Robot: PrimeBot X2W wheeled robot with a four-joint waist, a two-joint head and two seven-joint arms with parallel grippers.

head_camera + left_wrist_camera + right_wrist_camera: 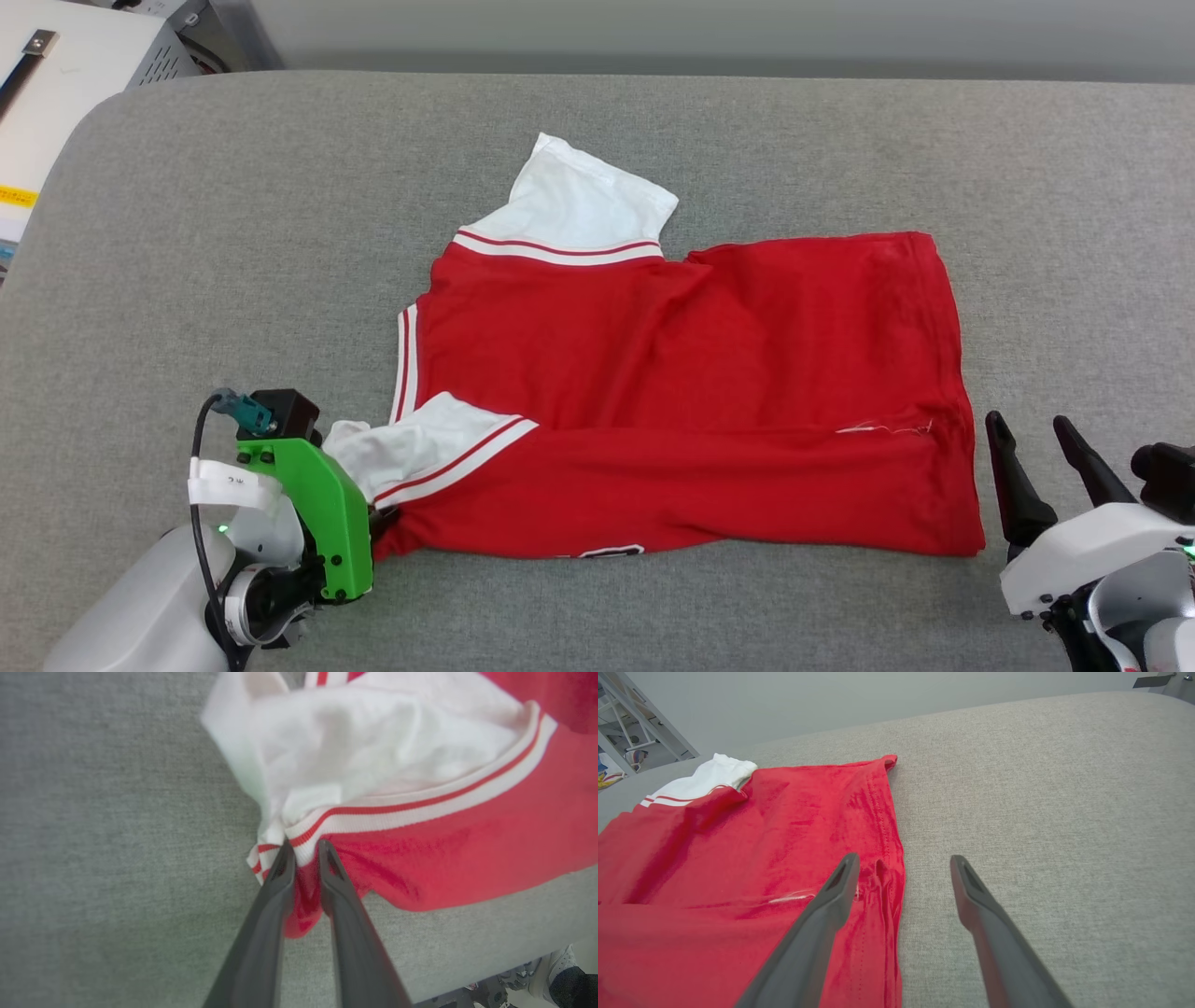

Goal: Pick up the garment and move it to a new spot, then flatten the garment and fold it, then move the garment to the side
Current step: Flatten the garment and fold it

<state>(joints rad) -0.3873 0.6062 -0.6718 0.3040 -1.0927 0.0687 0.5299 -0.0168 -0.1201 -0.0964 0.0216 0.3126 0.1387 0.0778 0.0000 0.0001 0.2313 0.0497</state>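
Soft, even light falls from above, bright and diffuse. In the head view the garment is sharp and casts only a thin shadow on the grey table. The left wrist view is blurred up close, its white cloth washed out. The right wrist view bends at its edges; the red cloth shows a mild sheen.

Red jersey w/ white sleeves & striped trim lies folded lengthwise on grey pad.

The garment lies on the table between the left end effector and the right end effector.
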